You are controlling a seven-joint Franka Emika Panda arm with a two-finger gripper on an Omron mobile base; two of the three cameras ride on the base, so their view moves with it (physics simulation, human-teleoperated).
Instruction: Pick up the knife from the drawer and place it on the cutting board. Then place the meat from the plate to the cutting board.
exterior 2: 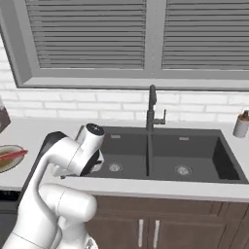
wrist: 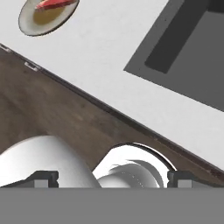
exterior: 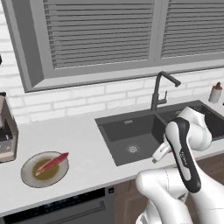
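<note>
The red-pink meat point(exterior: 52, 162) lies on the round beige plate point(exterior: 27, 176) on the white counter, left of the sink. In the right base view the meat point(exterior 2: 12, 155) and plate point(exterior 2: 14, 166) sit at the left edge. The hand view has the plate point(wrist: 30, 24) and meat point(wrist: 54, 3) in its top left corner. My gripper point(wrist: 113, 179) is open, its fingertips point(wrist: 46, 177) wide apart with nothing between them. It points down at the counter's front edge and the dark brown wooden floor below. The knife and cutting board are out of view, and I cannot pick out the drawer.
A dark double sink point(exterior: 131, 135) with a black faucet point(exterior: 159, 89) sits in the counter ahead. A small bottle point(exterior 2: 240, 124) stands at the far right, a dark appliance point(exterior: 6, 135) at the far left. Below are a dishwasher point(exterior: 57, 208) and brown cabinet doors point(exterior 2: 146, 223).
</note>
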